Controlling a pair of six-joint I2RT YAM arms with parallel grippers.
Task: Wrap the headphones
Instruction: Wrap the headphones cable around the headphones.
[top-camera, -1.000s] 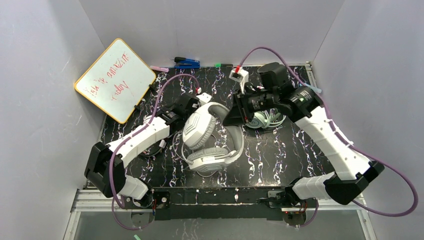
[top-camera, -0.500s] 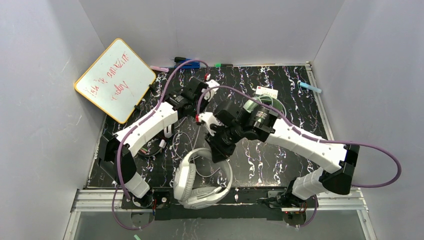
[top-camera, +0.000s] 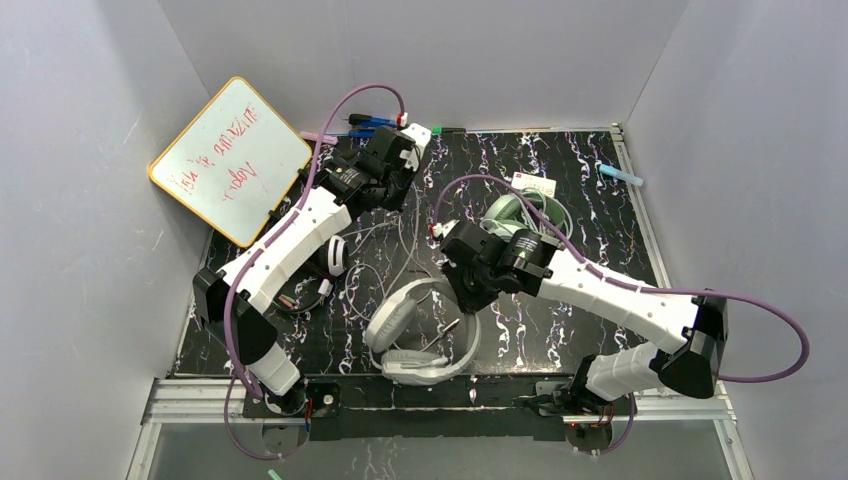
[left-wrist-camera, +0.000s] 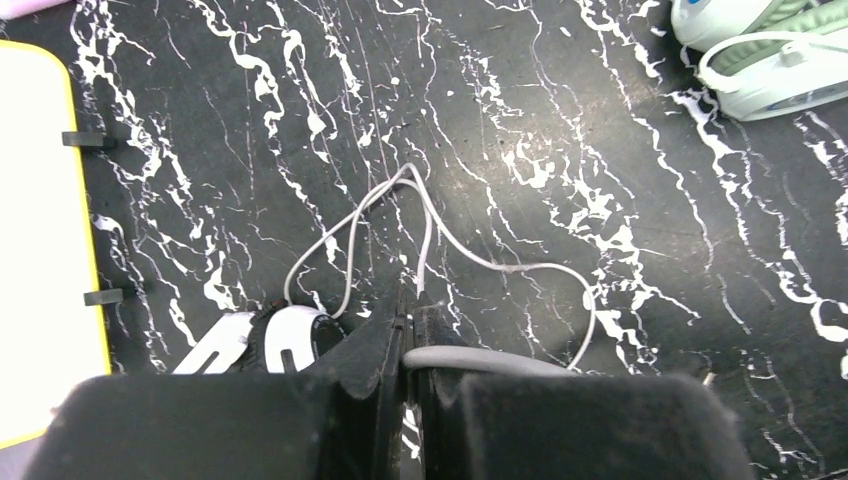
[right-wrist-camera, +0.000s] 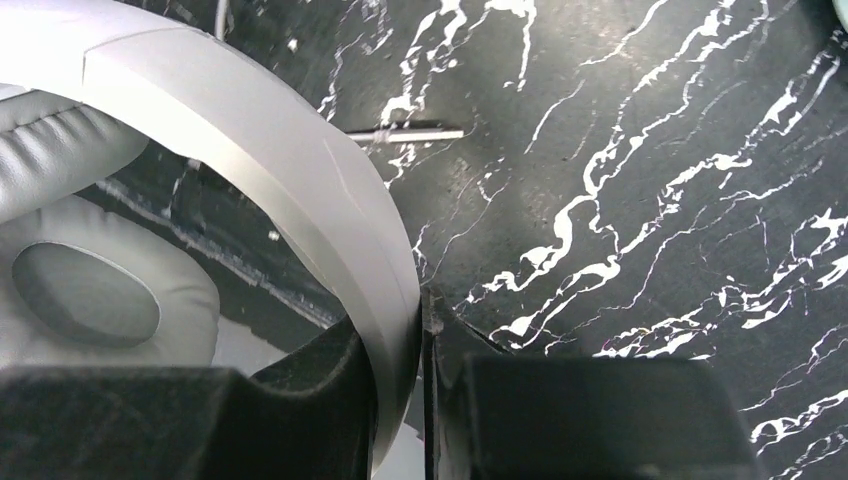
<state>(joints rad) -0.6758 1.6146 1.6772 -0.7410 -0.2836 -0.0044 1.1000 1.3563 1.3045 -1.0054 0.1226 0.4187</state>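
1. Light-grey headphones (top-camera: 420, 345) — front centre, between the arms; right gripper (right-wrist-camera: 420, 310) is clamped on the headband.
2. Grey cable (left-wrist-camera: 430, 225) — pinched in the left gripper (left-wrist-camera: 410, 312), trailing loose; winding not yet begun.
3. Mint-green headset (top-camera: 505, 215) — behind the right arm; cord seemingly gathered.
4. Black-and-white headset (top-camera: 325, 262) — under the left arm; wrap state indeterminable.

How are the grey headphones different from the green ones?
The right gripper grips the grey headphones by the headband, and the left gripper pinches their cable; the green headphones lie untouched. The grey headphones sit near the arms' bases; the green headphones lie farther back. Both are over-ear headphones.
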